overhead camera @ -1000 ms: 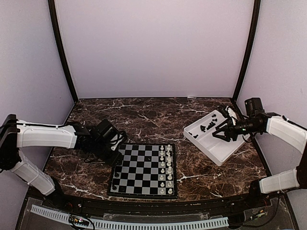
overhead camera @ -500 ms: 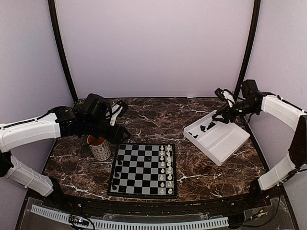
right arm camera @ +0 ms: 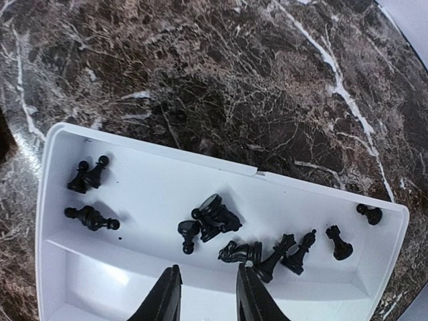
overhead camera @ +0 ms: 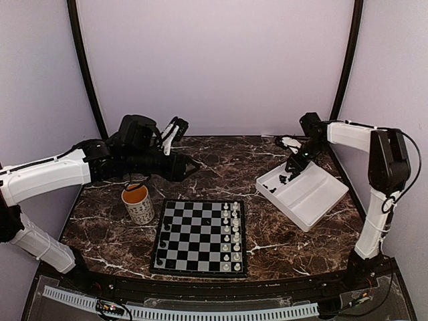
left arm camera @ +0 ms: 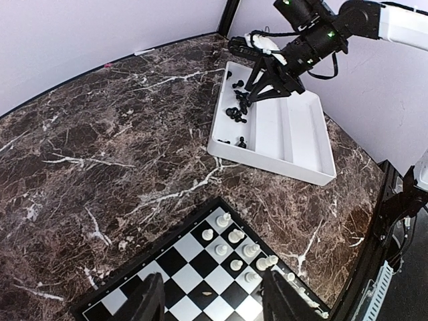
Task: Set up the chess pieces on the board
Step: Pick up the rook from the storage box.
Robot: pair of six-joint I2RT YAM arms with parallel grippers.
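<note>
- Along the counter's near edge, midway between its corners, lies the board, flat, with a black frame and grey-and-black checks.
- Most of the black chess pieces are in the far end of the white tray, all toppled. The tray sits askew by the counter's right edge.
- A few more black ones stand along the board's left edge. White pieces fill two files along its right edge.
- The right gripper hovers over the tray's far end. Its fingers are a little apart with only tray floor between them, and it grips nothing.
- The left gripper hangs high above the counter, beyond the board's far left corner. Its fingers are parted and empty.
- A white mug, orange inside, stands just beside the board's far left corner. Its printed pattern is too small to read.
</note>
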